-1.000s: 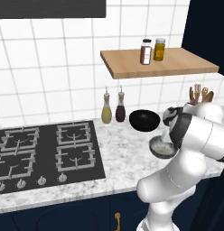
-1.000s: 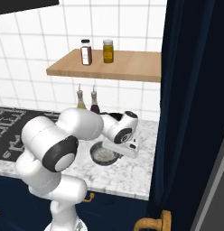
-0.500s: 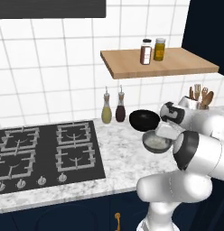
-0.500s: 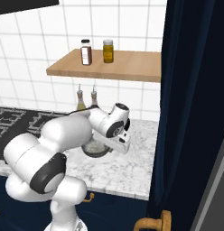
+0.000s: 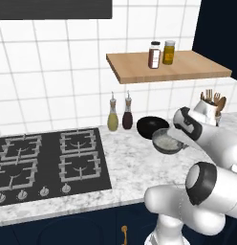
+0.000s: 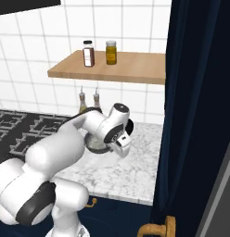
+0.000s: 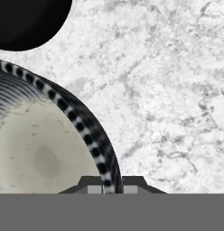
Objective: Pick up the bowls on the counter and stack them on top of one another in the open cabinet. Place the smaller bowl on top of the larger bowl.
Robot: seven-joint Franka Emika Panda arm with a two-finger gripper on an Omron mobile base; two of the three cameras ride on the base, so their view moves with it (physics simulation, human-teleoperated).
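My gripper (image 5: 179,141) is shut on the right rim of the smaller bowl (image 5: 166,141), a grey metallic bowl with a pale speckled inside, held a little above the counter (image 5: 132,170). In the hand view its striped rim (image 7: 93,144) runs down between the fingertips (image 7: 93,189). The larger bowl (image 5: 151,126), glossy black, rests on the marble just behind and left of the held one, and shows as a dark disc (image 7: 28,20) in the hand view. The open cabinet shelf (image 5: 192,69) hangs above both bowls, and its board (image 6: 130,69) also shows in the right base view.
Two spice jars (image 5: 155,54) (image 5: 168,51) stand on the shelf's left half. Two oil bottles (image 5: 113,119) (image 5: 127,116) stand against the tiles beside the black bowl. The gas hob (image 5: 48,162) lies left. A utensil holder (image 5: 211,103) stands right, near a tall navy cupboard (image 6: 195,115).
The grey bowl has risen off the counter in my gripper and moved back toward the black bowl. The arm's elbow has sunk lower.
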